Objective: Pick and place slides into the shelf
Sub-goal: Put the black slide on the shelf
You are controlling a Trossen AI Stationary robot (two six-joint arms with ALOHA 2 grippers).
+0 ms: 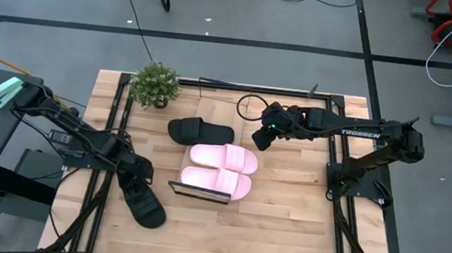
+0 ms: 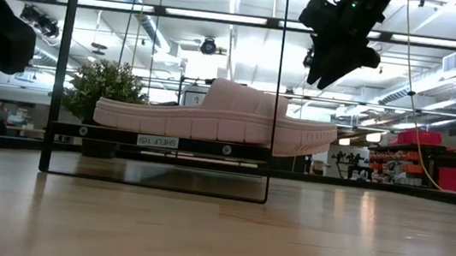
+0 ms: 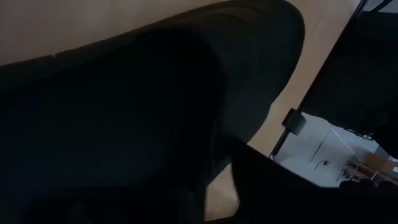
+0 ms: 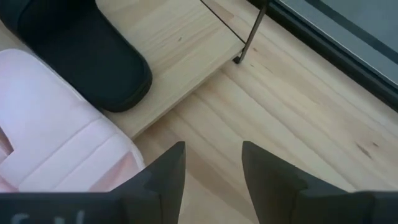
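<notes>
Nearest the front edge of the pale wooden desk (image 1: 282, 233), the left claw (image 1: 132, 182) is down on a matte black open-toe slide sandal (image 1: 143, 206) lying on the desk, well left of the rack. Its wrist view is filled by that dark sole (image 3: 155, 112); I cannot tell whether the fingers are closed on it or merely against it.

Farther in, the long light-wood plank shelf with thin black wire frame ends (image 1: 218, 117) carries three sandals. Two pale pink broad-strap slides lie touching side by side, the nearer one (image 1: 213, 181) at the rack's front end and the second (image 1: 224, 156) just behind it. Beyond them a second matte black slide (image 1: 198, 131) rests on the plank, apart from the pink pair.

Just right of that black slide, the right claw (image 1: 260, 138) hangs above the rack's edge with its fingers (image 4: 163, 174) parted and holding nothing.

At the far left corner stands a small green potted plant (image 1: 155, 85).
</notes>
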